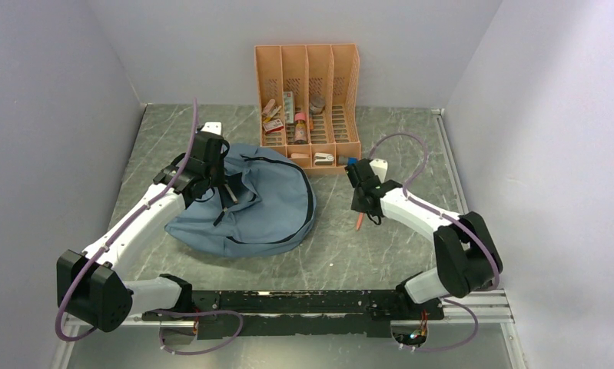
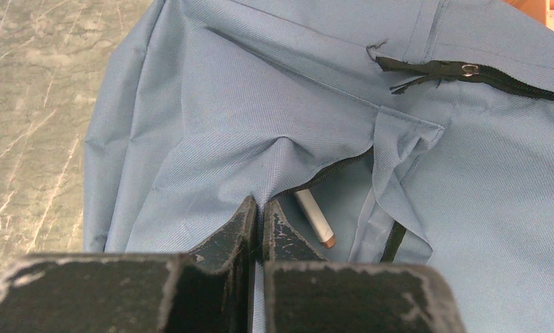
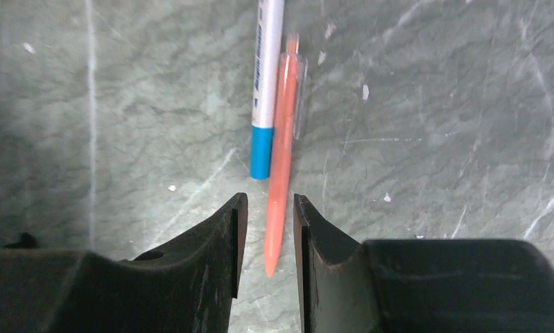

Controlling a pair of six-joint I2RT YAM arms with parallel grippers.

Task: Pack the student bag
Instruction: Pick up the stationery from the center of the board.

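Observation:
The dusty-blue student bag (image 1: 269,211) lies flat on the table left of centre, and it fills the left wrist view (image 2: 211,125). My left gripper (image 1: 227,198) (image 2: 258,206) is shut on a fold of the bag's fabric at the edge of a zip opening. Inside that opening lies a white pen with a copper tip (image 2: 315,219). My right gripper (image 1: 363,206) (image 3: 267,199) is open, low over the table right of the bag. An orange pen (image 3: 281,159) (image 1: 359,223) lies between its fingers, with a gap on each side. A white pen with a blue cap (image 3: 265,83) lies against the orange pen.
An orange slotted file organizer (image 1: 307,100) stands at the back centre with several small items in its slots. Grey walls close in the left, back and right sides. A black rail (image 1: 288,304) runs along the near edge between the arm bases.

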